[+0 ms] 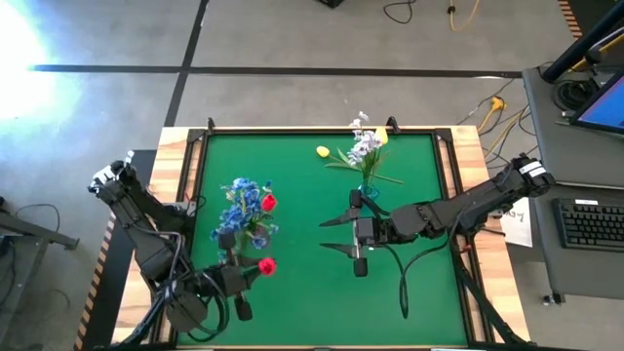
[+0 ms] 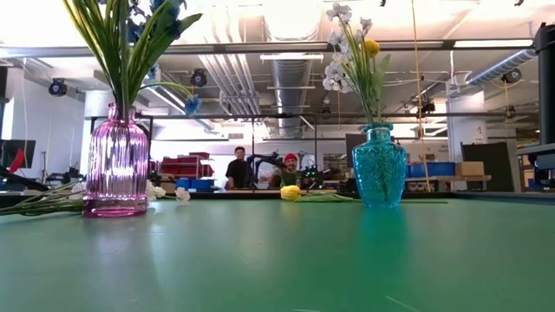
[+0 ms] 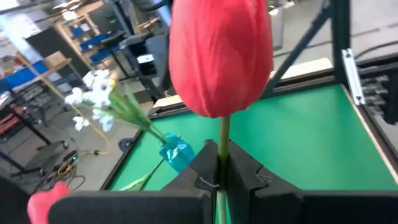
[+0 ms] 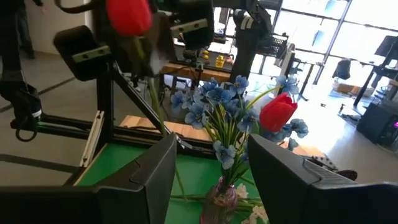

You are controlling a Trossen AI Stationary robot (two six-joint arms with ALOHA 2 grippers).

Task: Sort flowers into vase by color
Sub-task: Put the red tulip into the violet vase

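Left tool pinches a red tulip by its stem, near the pink vase already holding blue flowers and one red. Right tool hangs half-spread and empty beside the blue vase of white flowers. A yellow tulip lies unsorted on the desk.

Bright overhead room light — floor glare top-left, wrist views softly blurred.

Left hand is clamped shut near the table's front; right hand hovers mid-table, fingers parted.
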